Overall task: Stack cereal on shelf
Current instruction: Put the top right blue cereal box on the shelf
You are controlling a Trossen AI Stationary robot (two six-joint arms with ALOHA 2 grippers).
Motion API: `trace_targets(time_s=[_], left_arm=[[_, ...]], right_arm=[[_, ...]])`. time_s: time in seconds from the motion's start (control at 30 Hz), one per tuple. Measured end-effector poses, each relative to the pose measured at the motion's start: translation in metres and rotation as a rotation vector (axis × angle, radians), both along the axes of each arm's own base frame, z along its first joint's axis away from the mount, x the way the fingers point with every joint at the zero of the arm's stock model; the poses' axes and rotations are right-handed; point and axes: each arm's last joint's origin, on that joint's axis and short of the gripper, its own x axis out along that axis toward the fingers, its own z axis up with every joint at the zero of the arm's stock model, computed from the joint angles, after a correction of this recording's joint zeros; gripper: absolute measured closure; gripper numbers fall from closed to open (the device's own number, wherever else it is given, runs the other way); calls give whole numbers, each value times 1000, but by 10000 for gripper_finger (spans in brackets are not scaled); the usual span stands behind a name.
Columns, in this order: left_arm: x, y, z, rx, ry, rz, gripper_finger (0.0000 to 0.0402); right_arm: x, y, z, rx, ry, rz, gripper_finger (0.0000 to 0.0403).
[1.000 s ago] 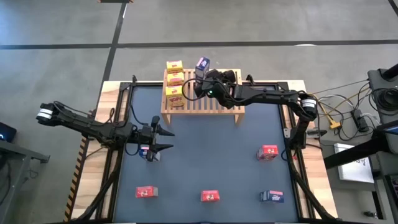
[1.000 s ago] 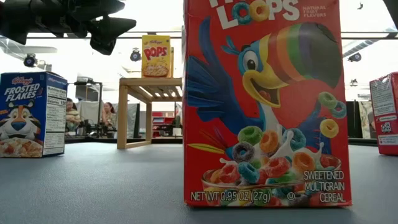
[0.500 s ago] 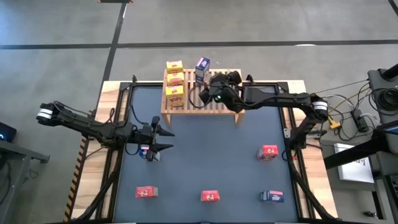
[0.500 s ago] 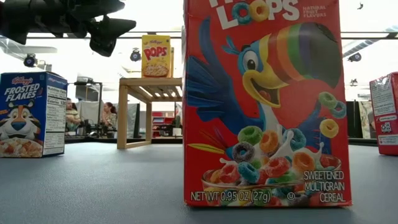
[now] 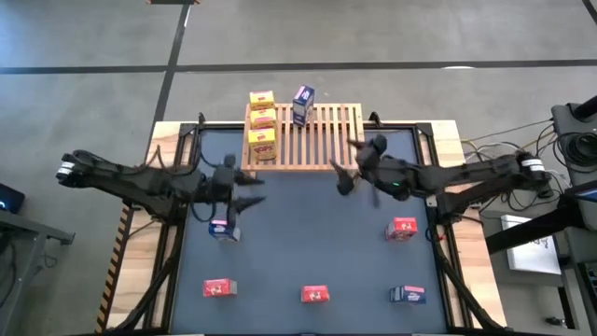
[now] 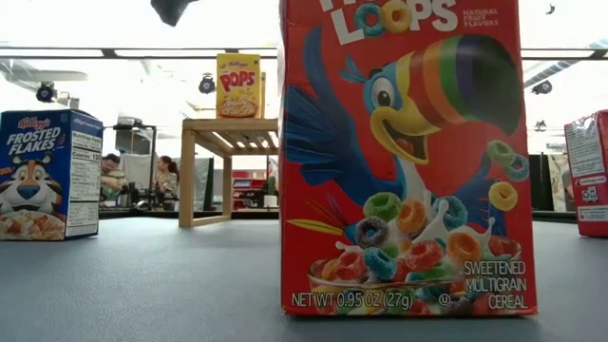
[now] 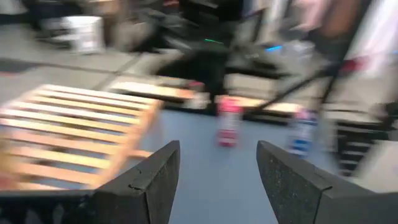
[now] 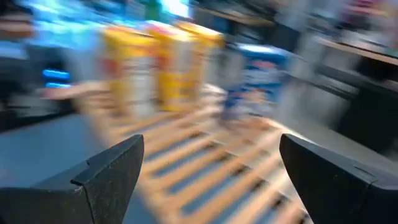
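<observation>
A: What sits on the light wooden slatted rack [image 5: 312,140] at twelve o'clock on the table?

B: Three small yellow cardboard cereal boxes [image 5: 262,123] in a row along its nine o'clock end, touching one another. One small blue cardboard cereal box [image 5: 303,105] stands at the far edge, near the middle and apart from the yellow ones. The remaining slats are bare, pale parallel strips on short legs.

A: And the other boxes?

B: They are down on the dark blue-grey tabletop [image 5: 298,233]. A red box [image 5: 220,288] is at seven o'clock, a second red box [image 5: 315,295] at six, a blue one [image 5: 408,295] at five, and a third red one [image 5: 403,229] at four. Another small box [image 5: 221,228] stands at nine o'clock; it is blue.

A: The claws?

B: The right gripper [image 5: 347,168] is just off the rack's near edge, toward one o'clock, fingers spread wide and holding nothing. The left gripper [image 5: 250,191] hovers at nine to ten o'clock, just beside that small box, fingers also apart and empty.

A: The level camera?

B: A red toucan-printed box [image 6: 404,157] fills it, a blue one [image 6: 49,174] is at nine o'clock, and people [image 6: 138,180] sit far behind.
</observation>
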Motion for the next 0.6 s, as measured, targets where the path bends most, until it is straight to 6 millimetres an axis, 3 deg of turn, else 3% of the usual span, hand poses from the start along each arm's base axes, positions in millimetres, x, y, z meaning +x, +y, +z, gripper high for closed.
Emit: trace_targets(time_s=[0.17, 0.3, 0.47, 0.6], left_arm=[[18, 11, 62, 108, 175, 157, 205], [43, 33, 96, 127, 314, 244, 205], [80, 78, 123, 102, 383, 208, 205], [103, 125, 135, 35, 372, 169, 205]], right_arm=[[-33, 14, -12, -16, -93, 293, 38], [-51, 15, -24, 16, -117, 370, 38], [-64, 14, -40, 78, -146, 365, 38], [-69, 14, -46, 145, -166, 367, 38]])
